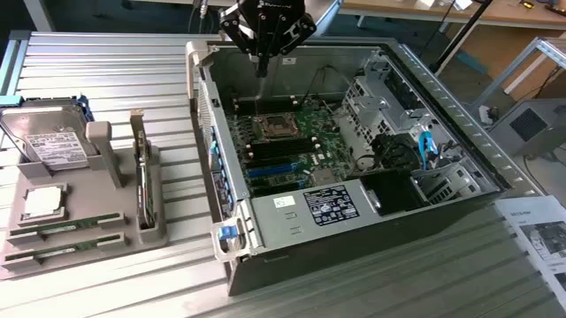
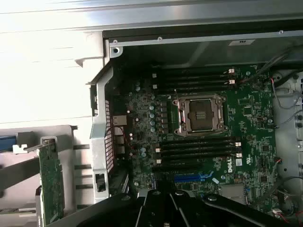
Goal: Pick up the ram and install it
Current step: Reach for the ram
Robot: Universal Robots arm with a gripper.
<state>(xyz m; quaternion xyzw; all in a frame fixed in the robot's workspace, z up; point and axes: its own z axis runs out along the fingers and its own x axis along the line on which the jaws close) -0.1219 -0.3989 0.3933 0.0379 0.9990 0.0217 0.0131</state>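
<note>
Two ram sticks [image 1: 69, 228] [image 1: 62, 247] lie side by side in slots at the front of a grey holder [image 1: 115, 246], on the exterior view's left. My gripper [image 1: 262, 71] hangs over the far end of the open computer case [image 1: 292, 225], well away from the holder. Its fingers are shut to a thin point with nothing between them. Below it lies the motherboard [image 2: 246, 113], with a bare processor socket [image 2: 199, 113] and long black memory slots [image 2: 196, 75] [image 2: 196, 146] on both sides of it.
The holder also carries a hard drive [image 1: 49, 139], a processor chip [image 1: 44, 202] and an upright green expansion card [image 1: 142, 182] [image 2: 49, 182]. Drive cages and cables [image 1: 398, 126] fill the case on the exterior view's right. A printed sheet [image 1: 544, 238] lies at the far right.
</note>
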